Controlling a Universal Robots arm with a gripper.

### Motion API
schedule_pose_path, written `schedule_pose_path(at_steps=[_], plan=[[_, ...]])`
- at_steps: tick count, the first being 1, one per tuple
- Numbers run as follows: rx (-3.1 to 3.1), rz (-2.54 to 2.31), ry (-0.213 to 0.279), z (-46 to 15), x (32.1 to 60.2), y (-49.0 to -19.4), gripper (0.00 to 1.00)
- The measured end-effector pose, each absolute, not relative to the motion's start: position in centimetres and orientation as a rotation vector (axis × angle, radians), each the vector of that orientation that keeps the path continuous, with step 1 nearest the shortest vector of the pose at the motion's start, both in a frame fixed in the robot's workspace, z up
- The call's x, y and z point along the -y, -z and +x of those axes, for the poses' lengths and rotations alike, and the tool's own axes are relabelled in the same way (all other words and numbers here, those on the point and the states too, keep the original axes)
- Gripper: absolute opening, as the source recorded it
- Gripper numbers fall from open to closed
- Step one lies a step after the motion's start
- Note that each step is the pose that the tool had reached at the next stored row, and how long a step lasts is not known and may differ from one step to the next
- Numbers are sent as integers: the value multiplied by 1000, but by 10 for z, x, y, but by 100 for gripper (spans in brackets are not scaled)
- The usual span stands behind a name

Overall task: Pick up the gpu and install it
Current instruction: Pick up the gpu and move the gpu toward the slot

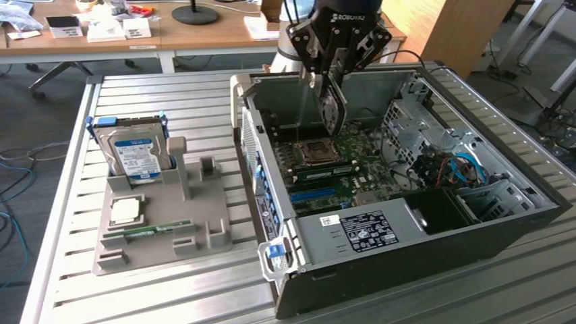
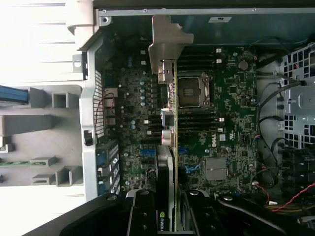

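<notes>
White "ROBOTIQ" lettering stands on the black robot gripper (image 1: pixel 330 74); a green NVIDIA logo marks the dark flat gpu card (image 2: pixel 167 147).

A lab-like office workshop — wooden desks (image 1: pixel 225 35), a slatted metal bench (image 1: pixel 180 94), an opened computer case (image 1: pixel 504 229).

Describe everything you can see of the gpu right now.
The gpu is a thin dark card with a green board edge, a small green logo near the grip and a silver metal bracket at one end. It hangs upright on edge, clamped between the gripper's fingers, above the motherboard inside the open computer case.
</notes>
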State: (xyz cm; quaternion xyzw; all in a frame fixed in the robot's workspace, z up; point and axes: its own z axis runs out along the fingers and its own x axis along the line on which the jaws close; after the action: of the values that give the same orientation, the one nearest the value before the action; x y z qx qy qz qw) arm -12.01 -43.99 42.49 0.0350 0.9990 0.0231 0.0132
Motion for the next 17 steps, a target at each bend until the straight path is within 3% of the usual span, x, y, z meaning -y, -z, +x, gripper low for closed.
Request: schedule_pose_path(at_steps=[17], plan=[[-3112, 109, -72, -86, 440, -425, 27]])
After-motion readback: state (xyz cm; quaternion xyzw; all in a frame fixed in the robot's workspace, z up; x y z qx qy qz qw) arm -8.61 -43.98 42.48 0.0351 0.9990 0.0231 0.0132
